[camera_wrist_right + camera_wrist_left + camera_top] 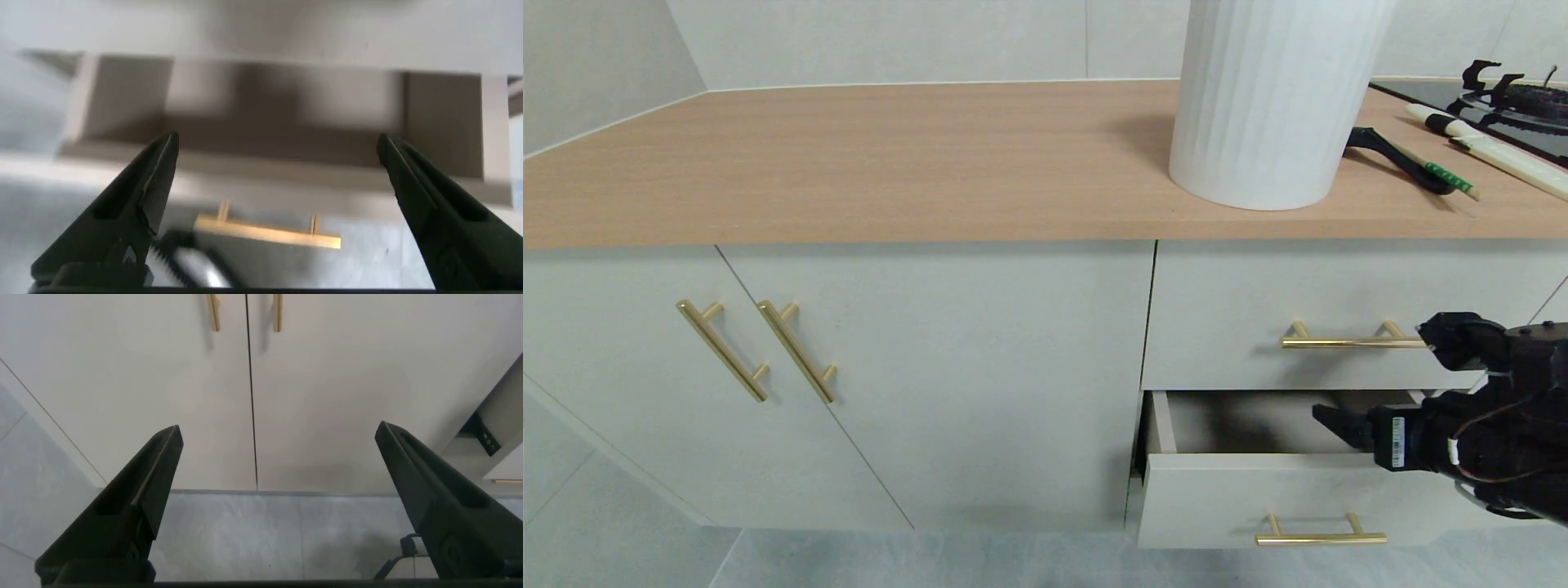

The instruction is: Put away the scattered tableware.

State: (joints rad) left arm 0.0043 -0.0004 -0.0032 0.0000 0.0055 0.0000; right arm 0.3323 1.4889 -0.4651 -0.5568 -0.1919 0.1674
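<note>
Scattered tableware lies on the wooden counter [890,163] at the far right: a black-handled utensil [1396,159], a thin stick with a green band [1444,173] and a long cream-coloured utensil [1499,153]. Below them the lower drawer [1258,490] stands pulled out, and its inside [286,106] looks bare. My right gripper [1372,374] hangs open just in front of the drawer [278,175], holding nothing. My left gripper [278,431] is open too, low down, facing the cabinet doors [327,400] and the floor.
A tall white ribbed container [1266,106] stands on the counter beside the tableware. A stove [1515,102] is at the back right. The upper drawer [1298,294] is closed. Gold handles [756,351] stick out from the cabinet doors at the left.
</note>
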